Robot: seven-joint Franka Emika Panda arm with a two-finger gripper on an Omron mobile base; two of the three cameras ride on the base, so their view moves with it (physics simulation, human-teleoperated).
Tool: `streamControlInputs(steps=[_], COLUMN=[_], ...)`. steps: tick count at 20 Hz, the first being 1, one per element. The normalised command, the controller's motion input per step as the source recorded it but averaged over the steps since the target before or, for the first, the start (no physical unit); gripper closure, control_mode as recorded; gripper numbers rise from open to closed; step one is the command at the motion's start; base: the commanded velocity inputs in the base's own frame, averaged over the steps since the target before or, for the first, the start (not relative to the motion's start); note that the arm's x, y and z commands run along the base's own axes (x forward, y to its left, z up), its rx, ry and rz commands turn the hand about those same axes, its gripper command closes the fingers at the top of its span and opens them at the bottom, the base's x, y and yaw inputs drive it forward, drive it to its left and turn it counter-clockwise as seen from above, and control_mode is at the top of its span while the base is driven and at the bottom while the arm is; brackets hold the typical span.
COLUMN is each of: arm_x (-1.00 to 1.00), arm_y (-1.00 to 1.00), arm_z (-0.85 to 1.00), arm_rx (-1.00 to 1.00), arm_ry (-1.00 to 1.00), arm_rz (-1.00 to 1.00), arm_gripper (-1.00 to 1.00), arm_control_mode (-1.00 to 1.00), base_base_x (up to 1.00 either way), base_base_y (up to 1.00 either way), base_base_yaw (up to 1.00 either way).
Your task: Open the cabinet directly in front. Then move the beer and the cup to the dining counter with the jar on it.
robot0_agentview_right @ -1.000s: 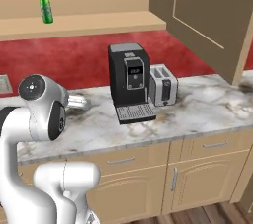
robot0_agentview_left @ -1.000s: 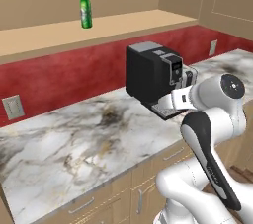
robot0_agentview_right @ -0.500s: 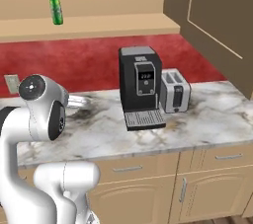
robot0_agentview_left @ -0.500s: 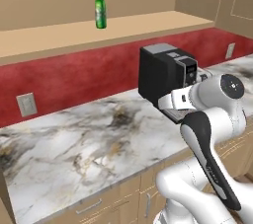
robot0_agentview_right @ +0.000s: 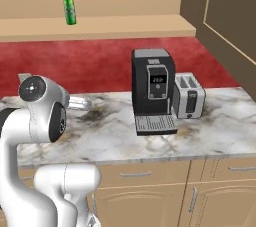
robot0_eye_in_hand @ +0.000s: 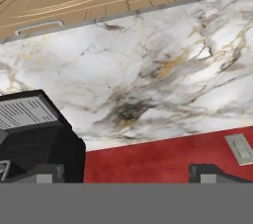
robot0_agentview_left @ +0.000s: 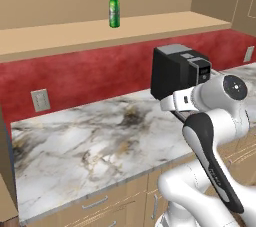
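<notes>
1. A slim green beer [robot0_agentview_left: 114, 6] bottle stands upright on the open cabinet [robot0_agentview_left: 100, 31] shelf, high above the marble counter [robot0_agentview_left: 90, 141] and about midway between the shelf's front and back edges.
2. The gripper [robot0_eye_in_hand: 123, 173] faces down at the counter and red wall, fingers [robot0_eye_in_hand: 210, 172] spread wide, holding nothing.
3. Risk: the tall bottle could tip or fall off the shelf if nudged at the neck.
4. Risk: the black coffee machine [robot0_agentview_right: 152, 88] stands just beside the arm, so a rising swing could clip it.
5. Open room lies left of the machine over bare counter.
</notes>
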Motion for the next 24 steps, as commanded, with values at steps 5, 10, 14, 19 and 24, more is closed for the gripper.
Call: streamControlInputs(steps=[5, 10, 14, 19, 24], arm_x=[0.01, 0.0, 0.0, 0.0, 0.0], arm_y=[0.0, 0.0, 0.0, 0.0, 0.0], arm_z=[0.0, 0.0, 0.01, 0.16, 0.35], arm_rx=[0.0, 0.0, 0.0, 0.0, 0.0], arm_ry=[-0.14, -0.18, -0.11, -0.03, -0.09], arm_rz=[0.16, 0.19, 0.11, 0.0, 0.0], arm_gripper=[-1.0, -1.0, -1.0, -1.0, -1.0], arm_control_mode=[-1.0, -1.0, -1.0, -1.0, -1.0], base_base_x=[0.01, 0.0, 0.0, 0.0, 0.0], base_base_y=[0.0, 0.0, 0.0, 0.0, 0.0], base_base_yaw=[0.04, 0.0, 0.0, 0.0, 0.0])
